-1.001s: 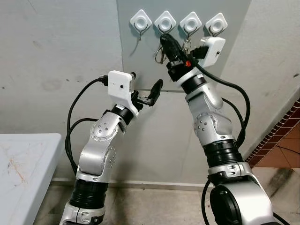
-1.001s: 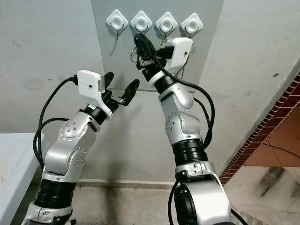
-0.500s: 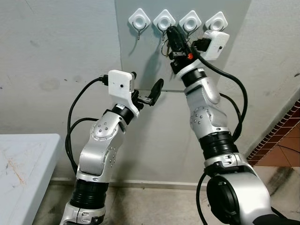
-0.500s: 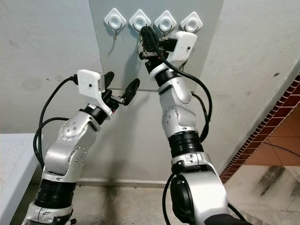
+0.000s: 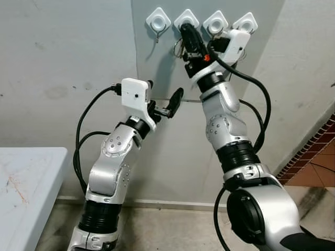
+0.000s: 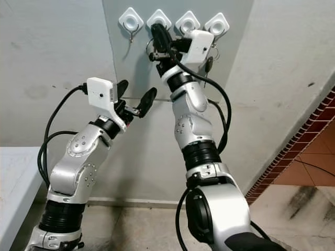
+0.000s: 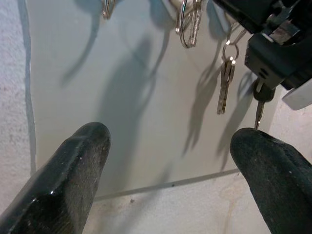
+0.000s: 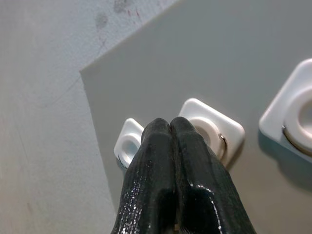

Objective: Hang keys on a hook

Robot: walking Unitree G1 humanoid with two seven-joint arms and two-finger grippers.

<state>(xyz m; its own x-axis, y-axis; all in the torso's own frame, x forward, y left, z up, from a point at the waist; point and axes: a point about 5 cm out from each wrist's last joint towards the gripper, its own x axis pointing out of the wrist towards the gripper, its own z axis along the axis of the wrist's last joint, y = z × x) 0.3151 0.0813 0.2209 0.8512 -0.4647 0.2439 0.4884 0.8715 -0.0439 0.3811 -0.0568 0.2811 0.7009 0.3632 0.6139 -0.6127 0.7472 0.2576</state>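
Four white hooks run along the top of a grey wall panel (image 5: pixel 157 68). My right gripper (image 5: pixel 186 29) is raised to the second hook (image 5: pixel 187 18) and is shut on a key ring (image 5: pixel 178 48), which dangles just below that hook. The right wrist view has the shut fingertips (image 8: pixel 169 127) right in front of a white hook (image 8: pixel 210 127). My left gripper (image 6: pixel 135 93) stays open lower down, apart from the panel. In the left wrist view the ring and key (image 7: pixel 187 22) hang above, between its wide-apart fingers (image 7: pixel 73 161).
A silver key bunch (image 7: pixel 224 83) and a black-headed key (image 7: pixel 258 105) hang on the hooks further right. The first hook (image 5: pixel 158 20) carries nothing. A white table (image 5: pixel 26 183) stands low on the left, with brick wall (image 5: pixel 314 151) low on the right.
My right gripper has risen with the key ring and shifted left, up against the second hook. The left arm has stayed put.
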